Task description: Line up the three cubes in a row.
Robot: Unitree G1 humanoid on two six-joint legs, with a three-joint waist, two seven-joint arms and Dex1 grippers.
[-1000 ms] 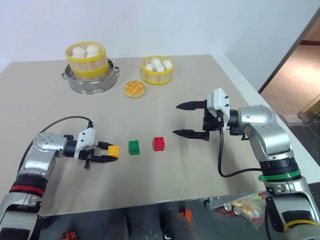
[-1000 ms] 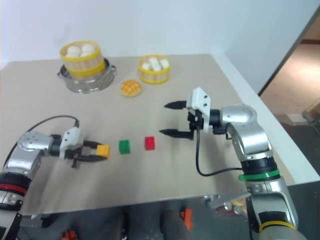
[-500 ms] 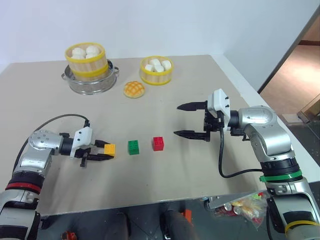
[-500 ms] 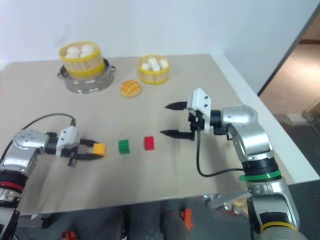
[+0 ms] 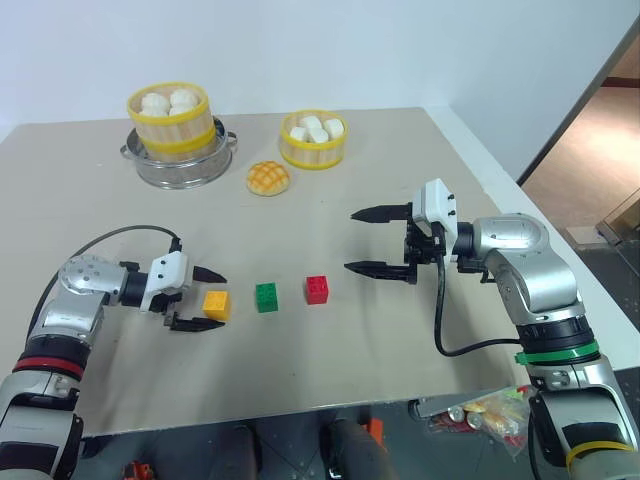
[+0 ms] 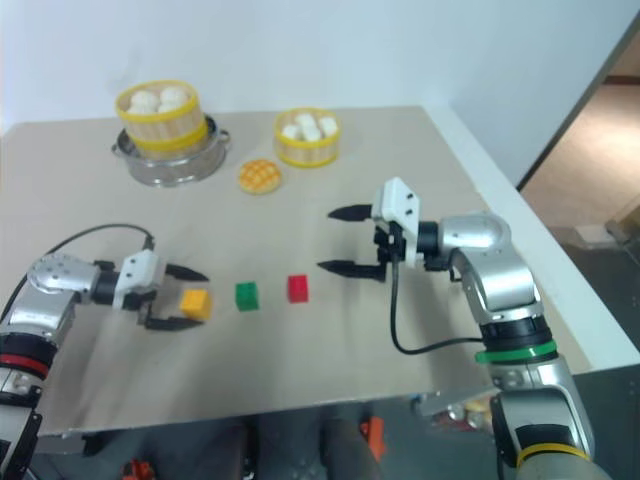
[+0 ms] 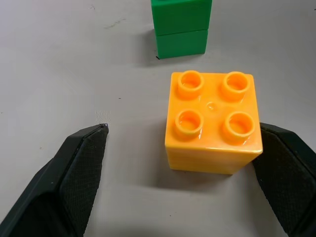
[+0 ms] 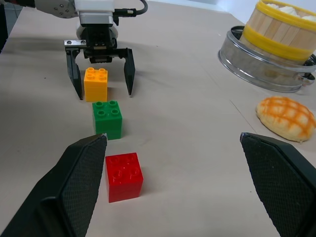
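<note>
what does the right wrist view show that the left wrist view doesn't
The right wrist view adds the red cube, the golden bun, the metal steamer pot with the bamboo steamer basket on it, and the whole left gripper, open around the orange-yellow cube.

The left wrist view adds a close look at the orange-yellow cube's four studs and one black finger beside its side, the other finger standing apart.

Both views show the orange-yellow cube, the green cube next to it, and the beige table.
</note>
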